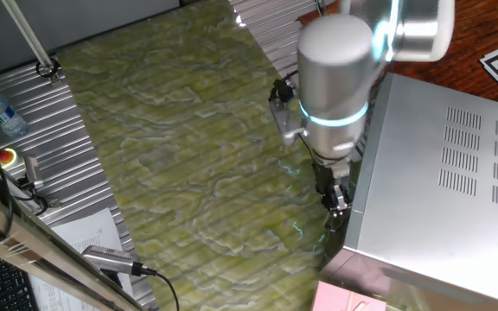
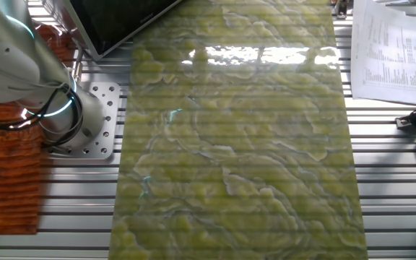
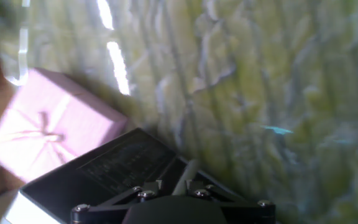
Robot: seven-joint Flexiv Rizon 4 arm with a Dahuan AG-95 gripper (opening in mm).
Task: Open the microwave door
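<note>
Gripper hangs beside the left front edge of the microwave, well above the green marbled mat. Its fingers press close together in the hand view, with a slim bar between them, though blur leaves it unclear whether they grip it. Just beyond them lies the dark microwave door. A pink box sits near the microwave. The desk is ribbed metal.

Arm reaches down at the front face of the microwave, wrist pointing steeply downward, gripper well above the table beside its front edge, fingers close together in hand view, exact closure unclear.
</note>
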